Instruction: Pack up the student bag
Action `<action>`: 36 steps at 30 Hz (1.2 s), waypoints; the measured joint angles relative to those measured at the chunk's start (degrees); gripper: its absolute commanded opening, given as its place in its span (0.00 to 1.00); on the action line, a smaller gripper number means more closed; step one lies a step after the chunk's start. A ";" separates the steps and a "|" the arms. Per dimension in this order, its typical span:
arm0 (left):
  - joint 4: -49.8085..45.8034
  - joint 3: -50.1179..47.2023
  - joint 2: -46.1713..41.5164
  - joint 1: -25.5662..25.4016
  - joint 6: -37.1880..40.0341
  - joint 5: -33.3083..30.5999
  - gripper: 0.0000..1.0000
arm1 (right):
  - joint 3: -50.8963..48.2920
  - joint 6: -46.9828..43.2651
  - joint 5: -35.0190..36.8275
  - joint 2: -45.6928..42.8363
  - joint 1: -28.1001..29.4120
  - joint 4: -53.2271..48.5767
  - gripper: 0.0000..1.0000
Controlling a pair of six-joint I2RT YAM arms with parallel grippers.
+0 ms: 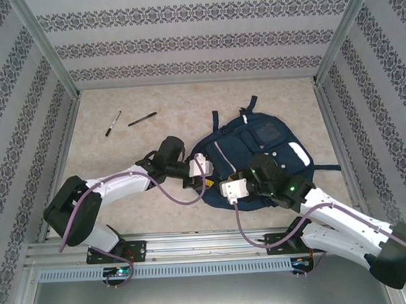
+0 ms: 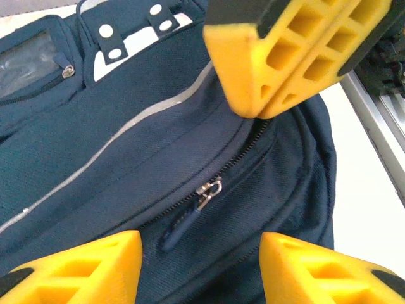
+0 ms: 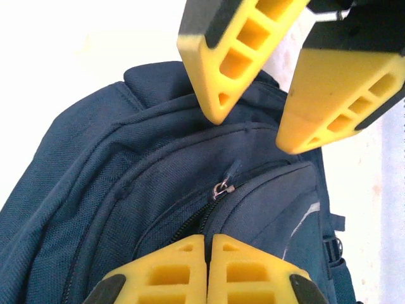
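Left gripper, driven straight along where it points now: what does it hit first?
Probably the zipper pull on the student bag, which sits between the fingers of the open left gripper, or the fabric right around it. Depth is unclear; the shut right gripper lies beyond.

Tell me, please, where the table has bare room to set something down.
Free: the far strip between back wall and student bag; the left area between pens and left arm. Crowded: the bag's near edge, where left fingers and right fingers meet.
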 measured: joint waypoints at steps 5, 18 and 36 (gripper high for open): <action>0.28 0.96 2.19 0.00 -0.39 1.29 0.42 | -0.44 -0.11 -2.32 -1.25 -1.20 -0.07 0.00; 4.74 1.07 6.05 -1.01 -3.13 -0.35 0.37 | -1.86 3.32 -4.15 -3.10 -2.05 1.18 0.00; 8.96 0.59 9.18 -3.91 0.20 -3.93 0.00 | -1.95 4.83 -3.67 -4.92 -2.43 -1.42 0.29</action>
